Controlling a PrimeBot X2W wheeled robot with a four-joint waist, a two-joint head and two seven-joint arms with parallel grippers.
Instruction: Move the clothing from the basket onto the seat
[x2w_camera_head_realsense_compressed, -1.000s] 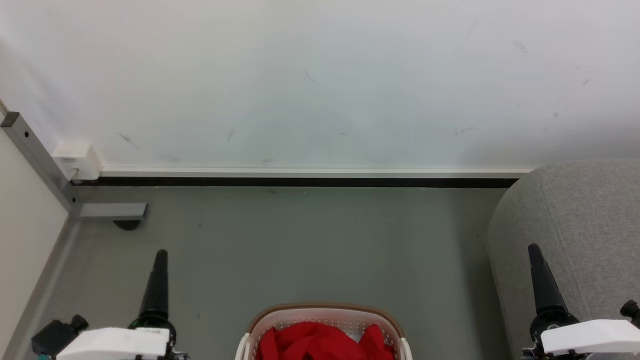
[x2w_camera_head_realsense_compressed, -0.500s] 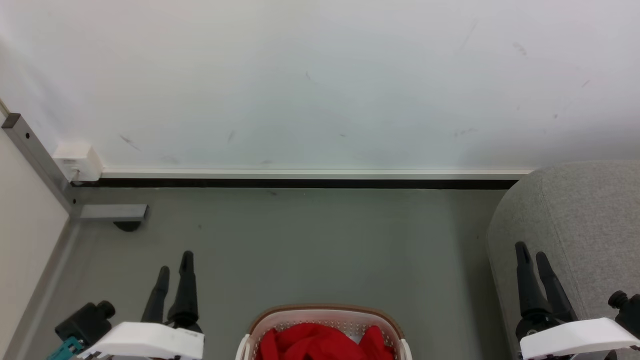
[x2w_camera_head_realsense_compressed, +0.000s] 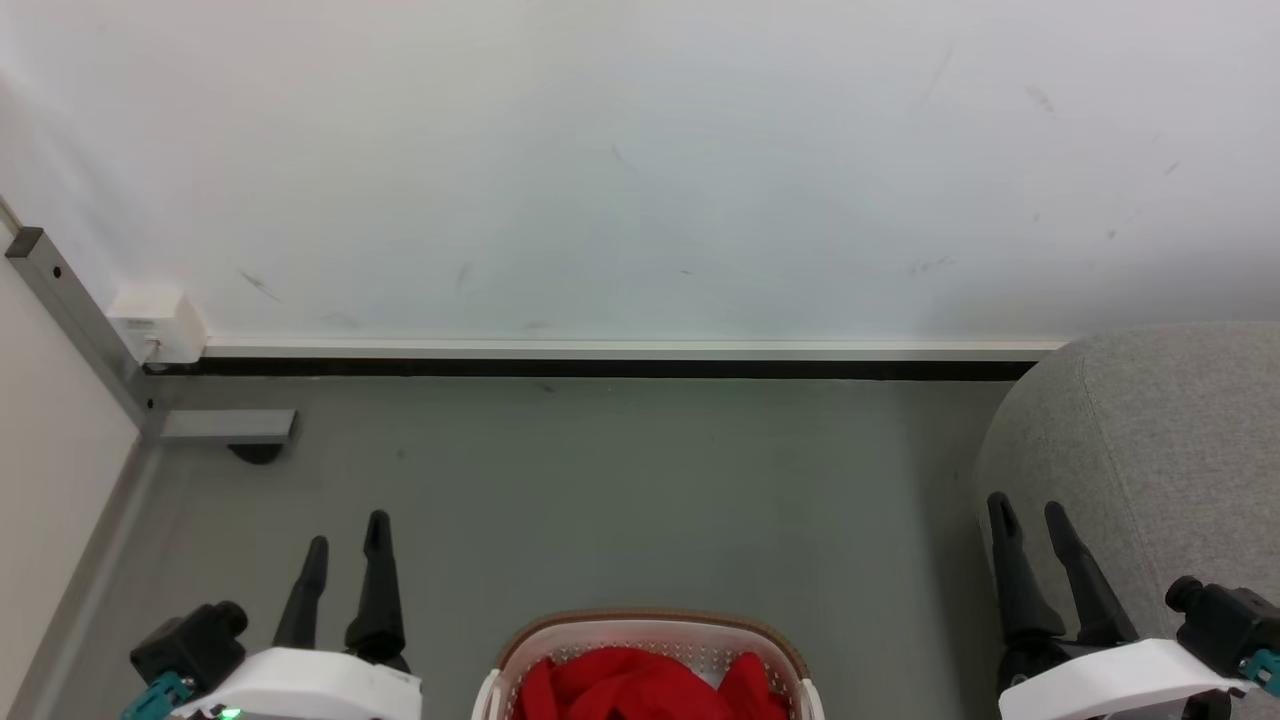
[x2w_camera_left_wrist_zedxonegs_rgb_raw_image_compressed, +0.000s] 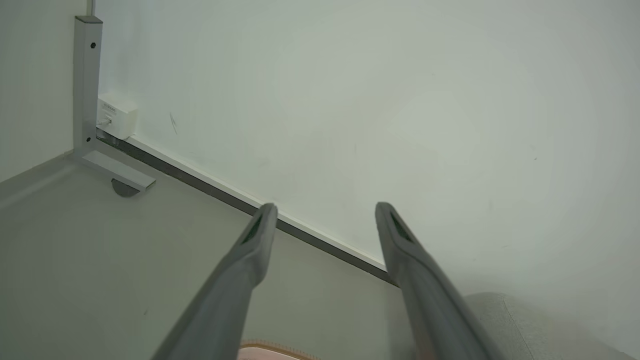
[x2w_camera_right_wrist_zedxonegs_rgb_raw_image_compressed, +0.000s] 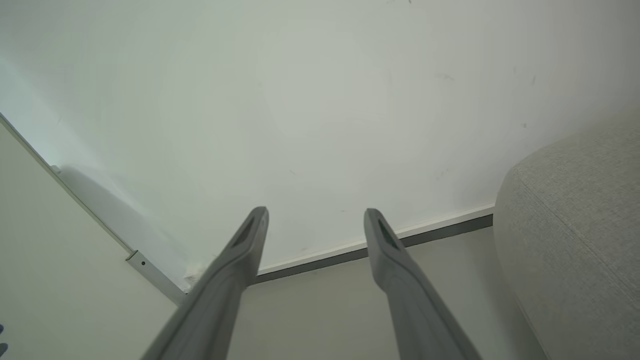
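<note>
clothing (x2w_camera_head_realsense_compressed: 620, 685) in basket (x2w_camera_head_realsense_compressed: 650, 615) — left gripper (x2w_camera_head_realsense_compressed: 347, 533), right gripper (x2w_camera_head_realsense_compressed: 1026, 505), fingers (x2w_camera_head_realsense_compressed: 378, 590) apart

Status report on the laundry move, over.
Left gripper open, right gripper open, both holding nothing, flanking the basket. Clothing heaped in basket. Seat at right; grey floor between.

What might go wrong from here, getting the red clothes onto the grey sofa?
The perforated white plastic basket is cut off at the head view's bottom edge, so reaching in may go poorly seen. Bunched red clothing could snag its tan rim. The open right gripper, near the grey fabric sofa, might brush it.
</note>
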